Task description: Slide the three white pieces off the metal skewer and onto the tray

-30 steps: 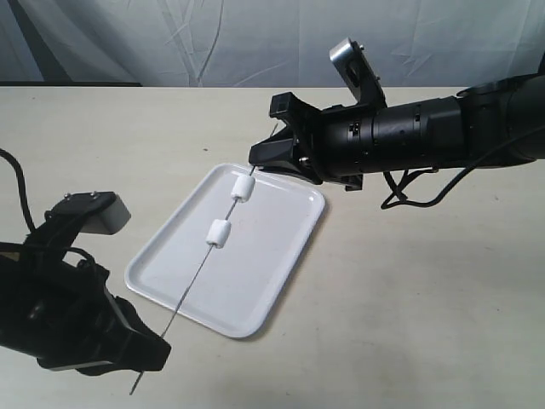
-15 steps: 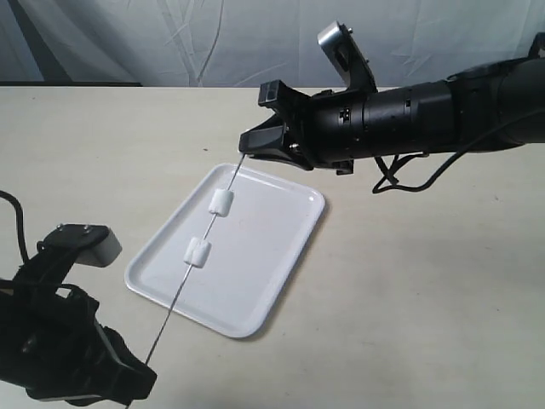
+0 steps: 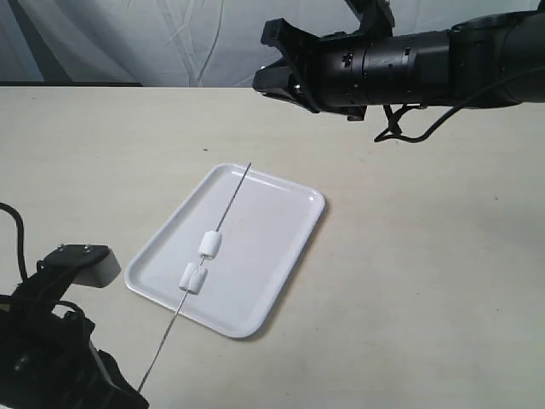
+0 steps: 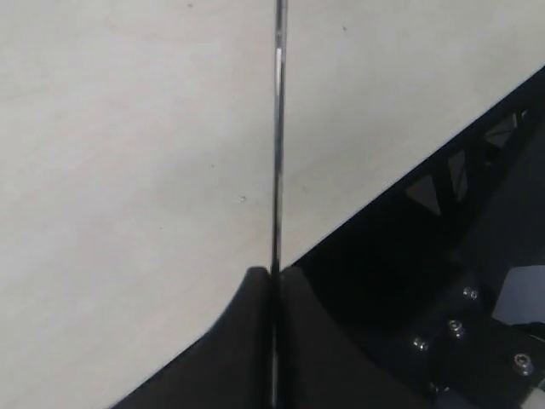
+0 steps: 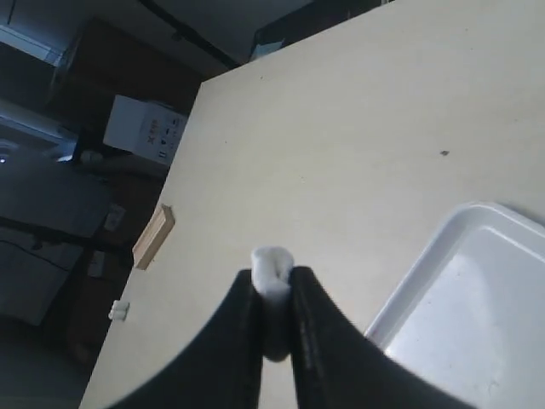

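Right hand (image 5: pixel 272 319) is pinched tight on one white piece (image 5: pixel 272 266), raised above the bench (image 3: pixel 409 256) at twelve o'clock from the tray (image 3: pixel 281 247). Left hand (image 4: pixel 274 285), at the tray's seven o'clock, is clamped on the metal skewer (image 3: pixel 232 194). It slants over the tray, carrying two white pieces (image 3: pixel 209 244) close together near the middle.

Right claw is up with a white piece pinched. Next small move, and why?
Probably lower the right claw over the tray and open it. It pinches one white piece, already off the metal skewer, but its wrist view shows mostly bare table beneath, so releasing now would likely miss. The left claw holds the skewer.
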Controlling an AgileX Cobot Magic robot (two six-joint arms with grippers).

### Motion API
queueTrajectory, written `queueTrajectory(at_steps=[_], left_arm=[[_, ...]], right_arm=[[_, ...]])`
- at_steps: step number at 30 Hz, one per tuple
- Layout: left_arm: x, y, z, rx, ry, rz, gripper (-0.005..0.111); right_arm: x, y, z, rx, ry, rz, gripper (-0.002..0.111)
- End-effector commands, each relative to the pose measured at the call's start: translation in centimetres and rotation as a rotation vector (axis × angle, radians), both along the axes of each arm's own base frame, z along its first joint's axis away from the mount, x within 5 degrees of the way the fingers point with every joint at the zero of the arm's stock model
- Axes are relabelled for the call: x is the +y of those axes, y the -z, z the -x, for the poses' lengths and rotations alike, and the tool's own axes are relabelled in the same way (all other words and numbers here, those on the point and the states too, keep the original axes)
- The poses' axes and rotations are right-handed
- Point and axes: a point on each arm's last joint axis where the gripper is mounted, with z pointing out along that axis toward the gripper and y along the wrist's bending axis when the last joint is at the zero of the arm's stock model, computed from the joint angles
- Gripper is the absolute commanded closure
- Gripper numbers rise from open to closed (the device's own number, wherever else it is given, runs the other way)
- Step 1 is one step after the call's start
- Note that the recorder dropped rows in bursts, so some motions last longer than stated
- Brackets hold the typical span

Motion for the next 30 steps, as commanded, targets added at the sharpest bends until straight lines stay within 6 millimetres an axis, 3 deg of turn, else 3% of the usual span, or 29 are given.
queueTrajectory(at_steps=[1, 9, 17, 23, 30], left_arm=[[0.2, 0.0, -0.5, -0.042, -0.032, -0.031, 0.107], [0.9, 0.3, -0.8, -0.053, -0.068, -0.118, 0.107], [1.6, 0.6, -1.5, -0.11, -0.131, -0.205, 0.107], [1.8, 0.8, -1.6, -0.113, -0.143, -0.227, 0.107], [1.3, 1.9, -2.5, -0.088, -0.161, -0.246, 0.107]], right_arm=[[0.1, 1.1, 0.3, 0.02, -0.049, 0.083, 0.1], [1.9, 8.0, 2.2, 0.223, -0.151, 0.23, 0.1], [3.6, 12.6, 2.9, 0.342, -0.18, 0.268, 0.098], [3.7, 13.1, 2.9, 0.361, -0.177, 0.257, 0.069], [5.0, 11.1, 4.3, 0.306, -0.405, 0.074, 0.069]])
